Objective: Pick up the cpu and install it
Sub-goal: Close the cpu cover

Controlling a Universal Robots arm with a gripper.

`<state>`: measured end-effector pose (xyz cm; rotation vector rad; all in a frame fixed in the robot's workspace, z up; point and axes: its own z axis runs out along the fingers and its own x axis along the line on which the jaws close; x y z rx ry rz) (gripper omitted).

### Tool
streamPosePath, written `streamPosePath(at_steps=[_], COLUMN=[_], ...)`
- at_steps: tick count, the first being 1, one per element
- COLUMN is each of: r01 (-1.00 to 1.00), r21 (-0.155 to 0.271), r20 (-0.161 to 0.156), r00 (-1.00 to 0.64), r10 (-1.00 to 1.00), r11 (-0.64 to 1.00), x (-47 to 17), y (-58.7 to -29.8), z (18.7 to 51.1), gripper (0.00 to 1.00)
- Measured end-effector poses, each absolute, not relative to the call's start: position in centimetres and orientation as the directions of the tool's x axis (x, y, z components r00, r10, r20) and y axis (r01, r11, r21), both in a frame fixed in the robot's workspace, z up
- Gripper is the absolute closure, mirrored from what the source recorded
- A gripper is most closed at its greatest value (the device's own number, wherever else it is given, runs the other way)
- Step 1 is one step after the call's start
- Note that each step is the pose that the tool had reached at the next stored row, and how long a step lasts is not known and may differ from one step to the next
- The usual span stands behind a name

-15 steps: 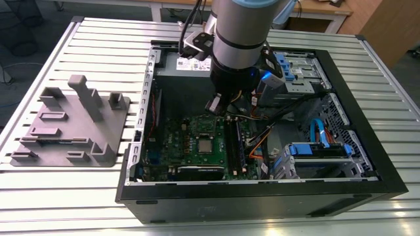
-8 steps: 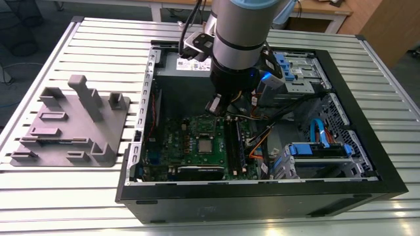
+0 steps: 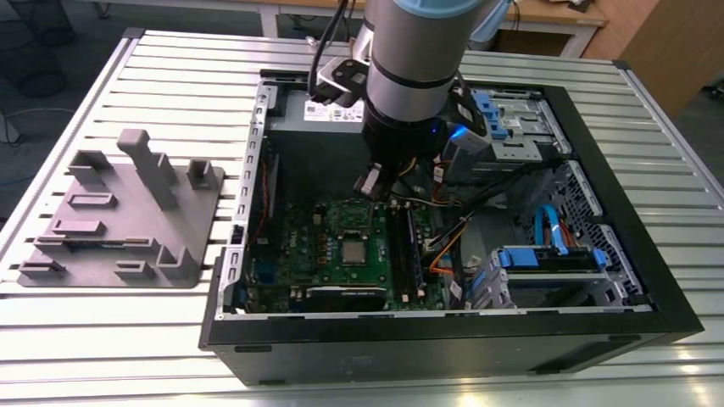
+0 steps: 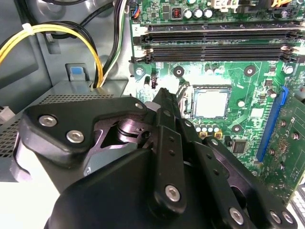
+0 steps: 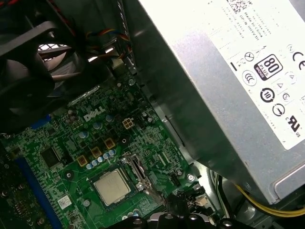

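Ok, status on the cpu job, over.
Gripper hovering over motherboard, near the socket. Cpu sitting in socket, gripper not touching. Nothing on top of it.

You see the cpu (image 4: pixel 210 104) with a pale metal top, faintly shiny. The gripper (image 4: pixel 166 102) looks matt black, its screws bright steel. The board (image 4: pixel 224 76) is glossy green; the tray (image 3: pixel 136 216) matt grey plastic; the table (image 3: pixel 114 339) ribbed pale metal.

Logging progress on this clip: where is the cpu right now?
The cpu lies flat near the middle of the green motherboard inside the open computer case, with the black memory slots beside it toward the exterior view's right.
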<state>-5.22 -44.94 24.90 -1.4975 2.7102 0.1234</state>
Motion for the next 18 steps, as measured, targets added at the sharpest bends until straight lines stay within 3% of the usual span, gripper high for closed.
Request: streamPosePath(at_steps=[18], r01=[-0.847], r21=[0.048], r20=[-0.076], r00=[-0.531], r10=[-0.844], r11=[0.529], x=[-5.23], y=[-44.95], z=[25.35], gripper=[0.89])
